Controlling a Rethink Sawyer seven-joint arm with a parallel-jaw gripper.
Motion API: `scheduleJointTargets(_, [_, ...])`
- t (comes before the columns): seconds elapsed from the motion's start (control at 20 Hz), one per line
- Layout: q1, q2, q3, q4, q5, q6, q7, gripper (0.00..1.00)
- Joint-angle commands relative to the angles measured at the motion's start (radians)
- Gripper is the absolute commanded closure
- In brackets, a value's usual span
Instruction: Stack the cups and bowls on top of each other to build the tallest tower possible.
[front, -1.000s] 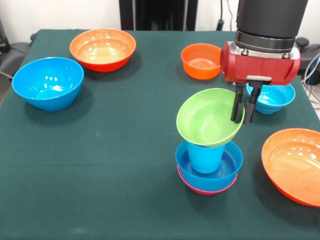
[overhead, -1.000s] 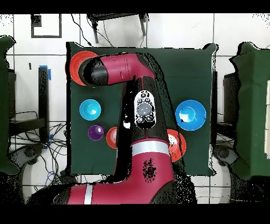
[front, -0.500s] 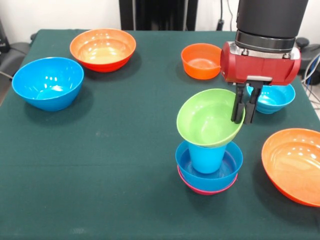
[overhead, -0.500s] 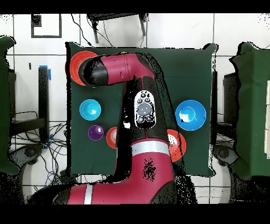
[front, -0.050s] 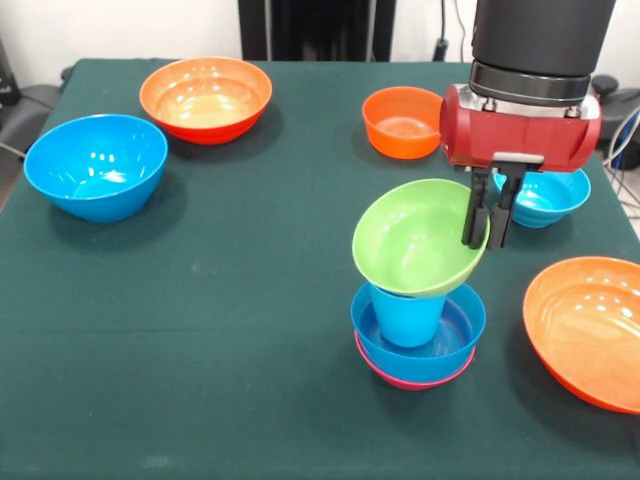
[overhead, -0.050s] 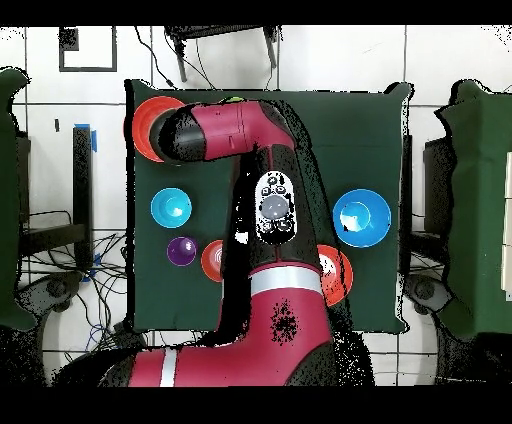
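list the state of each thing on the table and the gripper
gripper: fingers shut on the green bowl's rim
green bowl: tilted, resting on the light blue cup
light blue cup: upright in the stack's blue bowl
stack's blue bowl: nested in the pink bowl
pink bowl: upright on the table
purple cup: standing apart

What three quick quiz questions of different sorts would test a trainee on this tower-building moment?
1. True or false: the green bowl sits level on the light blue cup.
2. Which bowl lies at the bottom of the tower? A) orange B) pink C) cyan
3. Fill in: the gripper is shut on the green bowl's ____.

Key
1. False: it is tilted, its opening turned toward the front camera.
2. B: the pink bowl shows under the blue bowl that holds the cup.
3. Rim: one finger inside, one outside.
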Motion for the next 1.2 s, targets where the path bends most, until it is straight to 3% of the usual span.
scheduleJointTargets(0.05, [-0.010, -0.001, 0.047, 0.069, -0.001, -0.052, 0.051, 1.00])
scheduleJointTargets(0.35, [-0.029, -0.014, 0.057, 0.106, -0.013, -0.092, 0.027, 1.00])
scheduleJointTargets(0.8, [-0.141, -0.082, 0.123, 0.286, -0.036, -0.182, -0.052, 1.00])
scheduleJointTargets(1.2, [-0.173, -0.106, 0.147, 0.323, -0.045, -0.175, -0.064, 1.00])
